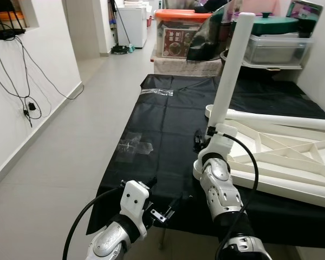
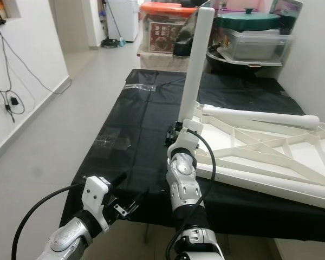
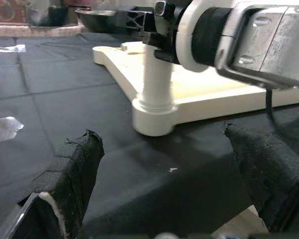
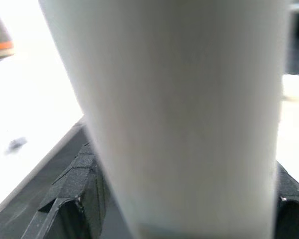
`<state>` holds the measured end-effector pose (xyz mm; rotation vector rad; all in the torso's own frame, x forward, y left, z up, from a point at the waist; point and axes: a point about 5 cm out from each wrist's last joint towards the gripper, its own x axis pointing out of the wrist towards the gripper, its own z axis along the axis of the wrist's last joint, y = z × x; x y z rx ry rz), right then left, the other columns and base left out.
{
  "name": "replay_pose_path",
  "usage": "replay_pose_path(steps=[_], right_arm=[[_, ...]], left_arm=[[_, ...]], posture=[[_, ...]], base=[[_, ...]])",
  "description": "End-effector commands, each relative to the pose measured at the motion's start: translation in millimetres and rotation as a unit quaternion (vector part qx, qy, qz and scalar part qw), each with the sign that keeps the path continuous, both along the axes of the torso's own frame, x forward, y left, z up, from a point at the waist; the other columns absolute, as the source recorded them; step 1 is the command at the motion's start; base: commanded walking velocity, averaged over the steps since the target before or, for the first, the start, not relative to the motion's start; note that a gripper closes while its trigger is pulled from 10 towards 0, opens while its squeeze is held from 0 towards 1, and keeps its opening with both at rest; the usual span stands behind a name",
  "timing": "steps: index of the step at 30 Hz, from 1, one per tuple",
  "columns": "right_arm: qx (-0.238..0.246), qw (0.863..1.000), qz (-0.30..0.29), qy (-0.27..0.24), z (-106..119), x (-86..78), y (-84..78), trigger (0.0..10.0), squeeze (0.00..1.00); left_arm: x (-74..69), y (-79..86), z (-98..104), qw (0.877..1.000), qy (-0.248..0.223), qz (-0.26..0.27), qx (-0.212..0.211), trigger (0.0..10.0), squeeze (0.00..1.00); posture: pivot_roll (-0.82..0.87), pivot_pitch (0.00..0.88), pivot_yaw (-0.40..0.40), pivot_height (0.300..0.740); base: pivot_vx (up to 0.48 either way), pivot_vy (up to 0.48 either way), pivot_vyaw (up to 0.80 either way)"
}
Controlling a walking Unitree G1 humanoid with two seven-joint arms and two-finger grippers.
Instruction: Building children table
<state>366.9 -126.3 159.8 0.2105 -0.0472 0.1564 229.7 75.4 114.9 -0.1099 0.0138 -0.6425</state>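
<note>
Table leg [image 1: 232, 65] seemingly in right pincer [image 1: 204, 136]

Worktop [image 1: 162, 124]: ahead, under a cloth.
Tabletop [image 1: 292, 157]: upside down on the worktop's right part.
Upright leg [image 1: 231, 65]: at the tabletop's near-left corner.
Second leg [image 1: 281, 120]: lying along the tabletop's far edge.
Plastic wrappers [image 1: 134, 145]: on the worktop's left part.
Storage boxes [image 1: 176, 32]: behind the worktop.

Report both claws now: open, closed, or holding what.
Left claw: open, holding nothing, low near the black-covered table's front edge.
Right claw: closed on the upright white table leg at the tabletop's corner socket.
</note>
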Motion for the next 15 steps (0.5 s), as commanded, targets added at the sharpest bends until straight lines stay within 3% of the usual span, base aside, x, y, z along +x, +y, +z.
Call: replay_pose_path(steps=[1,3,5,6,10,11,15], right_arm=[[0.004,0.996,0.090,-0.005,0,-0.4,13.5,10.0,0.00],[-0.014,0.980,0.200,0.011,-3,-5.2,14.0,10.0,0.00],[-0.042,0.953,0.299,0.011,-3,-12.0,12.2,10.0,0.00],[-0.042,0.953,0.299,0.011,-3,-12.0,12.2,10.0,0.00],[-0.076,0.895,0.439,0.006,12,-13.3,10.5,10.0,0.00],[-0.076,0.895,0.439,0.006,12,-13.3,10.5,10.0,0.00],[-0.076,0.855,0.513,-0.002,21,-10.6,20.4,10.0,0.00]], left_arm=[[0.2,0.4,-3,1.000,0.005,0.000,0.002,10.0,0.00],[0.5,0.3,-3,1.000,0.005,-0.001,0.001,10.0,0.00],[0.7,0.4,-3,1.000,0.005,-0.001,0.001,10.0,0.00],[0.7,0.4,-3,1.000,0.005,-0.001,0.001,10.0,0.00],[0.8,0.4,-2,1.000,0.004,0.000,0.001,10.0,0.00],[0.8,0.4,-2,1.000,0.004,0.000,0.001,10.0,0.00],[0.3,0.3,-2,1.000,0.003,0.002,0.001,10.0,0.00]], posture=[[0.07,0.000,-0.028,0.740],[0.07,0.000,-0.029,0.740],[0.07,0.000,-0.030,0.740],[0.07,0.000,-0.030,0.740],[0.08,0.000,-0.033,0.740],[0.08,0.000,-0.033,0.740],[0.08,0.000,-0.034,0.740]], base=[[0.000,0.000,0.00],[0.000,0.000,0.00],[0.000,0.000,0.00],[0.000,0.000,0.00],[0.000,0.000,0.00],[0.000,0.000,0.00],[0.000,0.000,0.00]])
